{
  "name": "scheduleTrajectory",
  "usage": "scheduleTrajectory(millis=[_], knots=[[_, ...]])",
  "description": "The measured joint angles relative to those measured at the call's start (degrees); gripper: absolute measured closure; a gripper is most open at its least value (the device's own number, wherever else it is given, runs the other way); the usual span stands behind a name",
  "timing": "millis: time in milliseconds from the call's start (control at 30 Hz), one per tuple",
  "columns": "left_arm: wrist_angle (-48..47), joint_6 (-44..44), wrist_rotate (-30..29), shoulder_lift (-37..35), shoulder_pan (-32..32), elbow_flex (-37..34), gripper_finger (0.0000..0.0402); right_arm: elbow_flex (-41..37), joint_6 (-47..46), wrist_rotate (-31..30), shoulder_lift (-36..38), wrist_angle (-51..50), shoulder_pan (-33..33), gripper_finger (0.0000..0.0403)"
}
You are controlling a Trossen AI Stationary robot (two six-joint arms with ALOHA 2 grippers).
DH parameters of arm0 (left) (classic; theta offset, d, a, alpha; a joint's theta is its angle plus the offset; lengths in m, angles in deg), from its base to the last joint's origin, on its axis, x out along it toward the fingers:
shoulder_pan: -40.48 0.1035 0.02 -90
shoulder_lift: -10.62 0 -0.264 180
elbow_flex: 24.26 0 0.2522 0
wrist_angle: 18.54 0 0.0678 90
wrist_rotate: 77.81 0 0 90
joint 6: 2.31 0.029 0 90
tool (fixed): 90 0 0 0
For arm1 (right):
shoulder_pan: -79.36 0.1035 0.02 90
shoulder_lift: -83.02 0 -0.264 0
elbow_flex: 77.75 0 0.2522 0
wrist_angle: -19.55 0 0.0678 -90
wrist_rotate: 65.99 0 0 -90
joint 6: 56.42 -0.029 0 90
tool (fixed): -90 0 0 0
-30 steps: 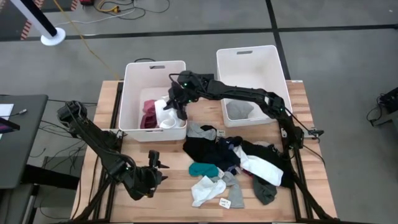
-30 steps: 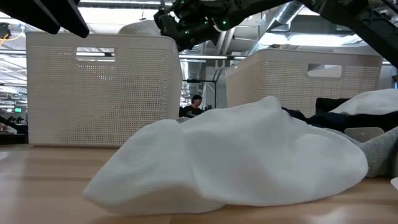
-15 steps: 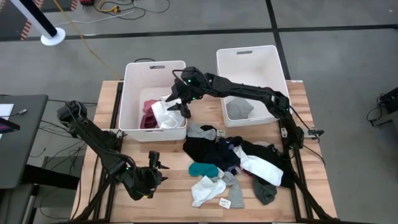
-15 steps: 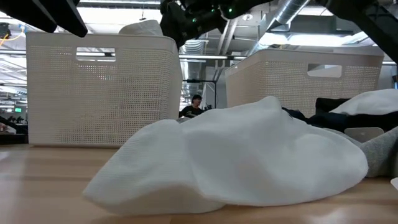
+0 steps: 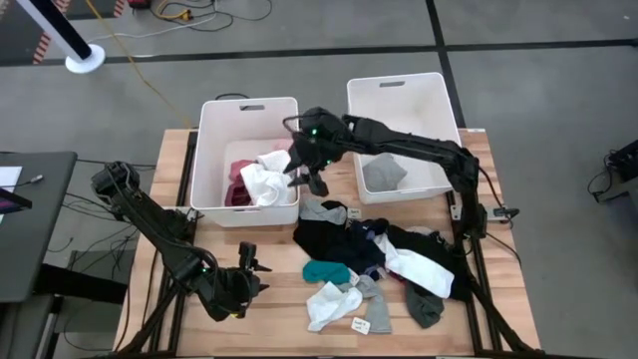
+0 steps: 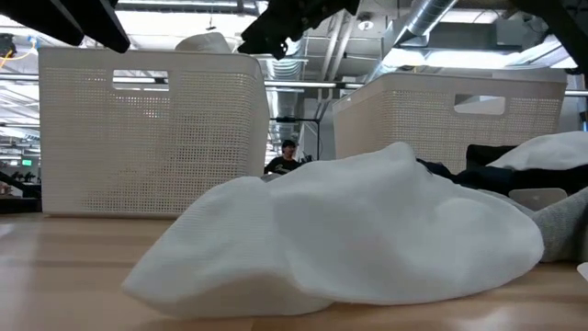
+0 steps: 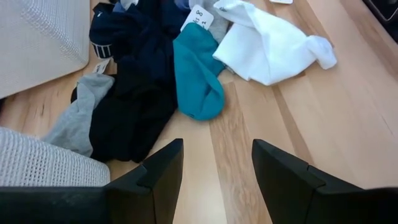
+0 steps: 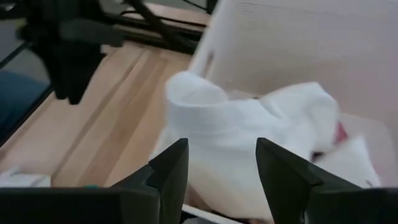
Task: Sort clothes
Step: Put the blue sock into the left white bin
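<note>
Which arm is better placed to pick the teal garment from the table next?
Left: its open left gripper points at the teal garment close by, while the open right gripper hangs by the bin.

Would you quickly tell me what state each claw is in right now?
Left claw: open, empty, low over the table near the teal garment.
Right claw: open, empty, above the white garment in the left bin.

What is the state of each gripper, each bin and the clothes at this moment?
Right gripper: open, empty, over the left bin's near right corner.
Left gripper: open, empty, low over the table's near left part.
Left bin: holds white and maroon clothes.
Right bin: holds one grey garment.
Pile: unsorted, on the table.
</note>
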Motion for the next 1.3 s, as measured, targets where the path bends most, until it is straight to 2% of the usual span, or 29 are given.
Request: scheduleTrajectory(millis=[133,267,567,700,967,1300], knots=[[1.4,1.4,0.0,0.0,0.0,0.0,0.0217,0.0,3.3,-0.6,-0.6,1.2,2.1,0.0209],[2.3,2.2,0.1,0.0,0.3,0.0,0.0217,0.0,5.2,-5.2,-1.6,5.1,3.6,0.0218],[2.6,2.3,0.5,0.0,1.2,0.0,0.0217,0.0,5.4,-5.5,-5.6,8.5,3.1,0.0253],[2.8,2.3,0.6,0.0,1.2,0.0,0.0217,0.0,6.2,-5.9,-7.0,9.7,3.0,0.0290],[3.3,2.7,1.1,0.0,1.2,0.0,0.0217,0.0,8.3,-7.5,-8.4,12.4,3.1,0.0394],[3.1,2.7,1.1,0.0,1.5,0.0,0.0217,0.7,6.2,-11.8,-7.8,13.9,2.7,0.0355]])
